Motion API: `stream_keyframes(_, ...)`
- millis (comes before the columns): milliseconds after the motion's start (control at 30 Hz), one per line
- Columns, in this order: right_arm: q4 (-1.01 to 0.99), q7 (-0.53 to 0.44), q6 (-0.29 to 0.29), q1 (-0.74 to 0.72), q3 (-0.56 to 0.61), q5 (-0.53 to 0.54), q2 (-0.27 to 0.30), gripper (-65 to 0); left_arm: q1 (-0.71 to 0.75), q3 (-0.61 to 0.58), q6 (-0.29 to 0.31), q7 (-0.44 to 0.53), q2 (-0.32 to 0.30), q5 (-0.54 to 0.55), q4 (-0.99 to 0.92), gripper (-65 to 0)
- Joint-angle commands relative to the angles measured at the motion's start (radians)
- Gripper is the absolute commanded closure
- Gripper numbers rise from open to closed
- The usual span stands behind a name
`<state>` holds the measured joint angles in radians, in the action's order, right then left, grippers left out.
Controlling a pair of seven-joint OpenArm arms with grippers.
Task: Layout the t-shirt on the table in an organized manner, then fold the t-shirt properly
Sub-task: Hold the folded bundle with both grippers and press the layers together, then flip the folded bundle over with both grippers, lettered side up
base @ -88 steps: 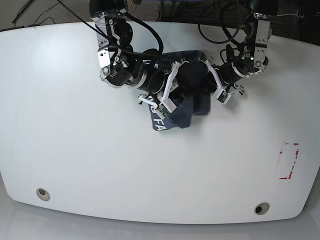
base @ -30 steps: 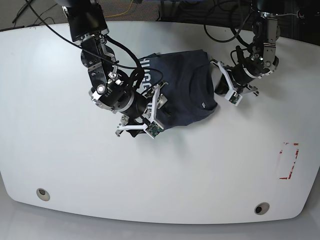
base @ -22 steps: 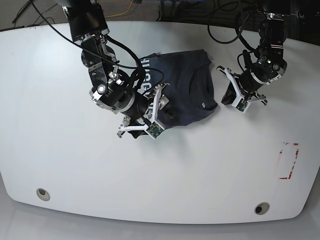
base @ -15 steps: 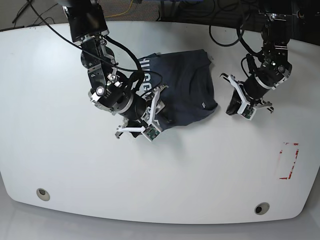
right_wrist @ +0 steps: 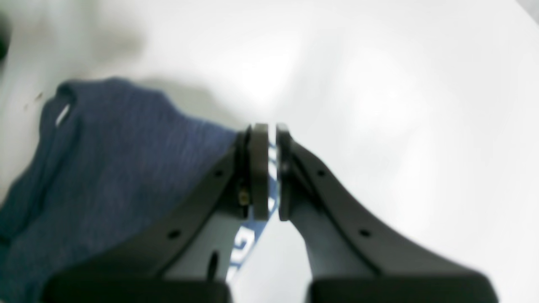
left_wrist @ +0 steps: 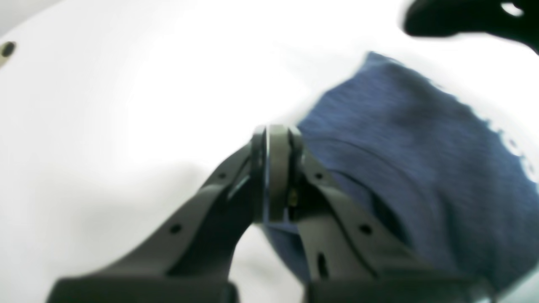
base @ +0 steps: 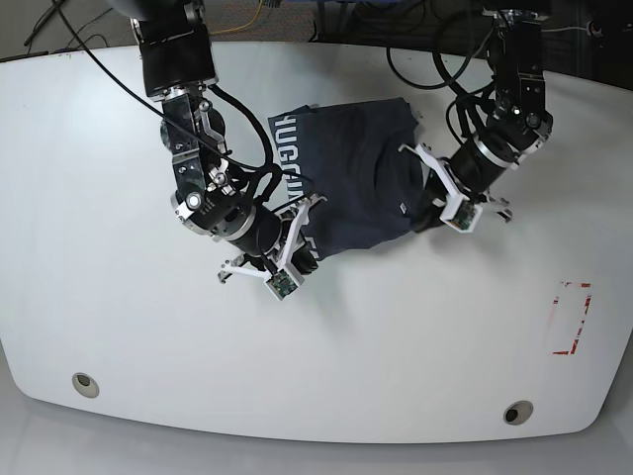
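Observation:
The dark navy t-shirt (base: 356,168) lies bunched on the white table (base: 148,346), its white letters along the left edge. My right gripper (base: 300,249) is at the shirt's lower left corner. In the right wrist view that gripper (right_wrist: 267,168) is shut on a lettered strip of the t-shirt (right_wrist: 118,160). My left gripper (base: 423,216) is at the shirt's lower right edge. In the left wrist view it (left_wrist: 271,168) is shut, tips against the edge of the t-shirt (left_wrist: 421,168); whether any cloth is pinched is unclear.
Two grommet holes (base: 86,384) (base: 516,413) sit near the table's front edge. A red tape outline (base: 572,317) marks the right side. Black cables hang over the back edge (base: 435,59).
My right gripper has closed on the shirt's lower left corner. The left arm, jaws shut throughout, swung left from the bare table to the shirt's right edge.

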<state>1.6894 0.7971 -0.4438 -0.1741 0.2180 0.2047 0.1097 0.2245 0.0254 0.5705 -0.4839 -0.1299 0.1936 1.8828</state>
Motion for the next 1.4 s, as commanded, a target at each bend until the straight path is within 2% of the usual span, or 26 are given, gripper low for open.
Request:
stream_keyframes(0, -0.007, -0.035, 0.000, -0.020, 0.002, 0.005, -0.021, -2.1, -0.001, -0.041, 0.035, 0.017, 0.002, 0.011, 0.022, 0.0)
stream_keyframes(133, -0.025, -0.071, 0.000, -0.020, 0.002, 0.008, -0.021, -2.1, 0.049, -0.106, 0.050, 0.017, 0.002, 0.010, 0.022, 0.0)
stream_keyframes(367, -0.068, -0.078, -0.002, -0.012, 0.004, 0.012, -0.028, -2.1, 0.079, -0.196, 0.047, 0.017, 0.003, 0.007, 0.018, 0.0)
stream_keyframes(600, -0.196, -0.212, -0.003, 0.014, 0.005, 0.005, -0.031, -2.0, 0.097, -0.215, 0.046, 0.017, -0.003, 0.005, -0.025, 0.0)
stream_keyframes(700, -0.251, -0.273, -0.003, 0.029, 0.005, 0.005, -0.015, -2.0, 0.094, -0.213, 0.046, 0.015, -0.009, 0.004, -0.067, 0.0)
stream_keyframes(833, -0.311, -0.339, -0.003, 0.041, 0.007, 0.005, 0.005, -2.0, 0.091, -0.215, 0.046, 0.015, -0.049, -0.024, -0.136, 0.0)
stream_keyframes(1167, -0.297, -0.351, -0.003, 0.098, 0.002, 0.011, 0.057, -2.0, 0.040, -0.210, 0.050, 0.017, -0.107, -0.072, -0.305, 0.0)
stream_keyframes(1367, -0.226, -0.351, 0.001, 0.152, 0.002, 0.011, 0.077, -1.9, -0.004, -0.161, 0.052, 0.017, -0.126, -0.070, -0.380, 0.0)
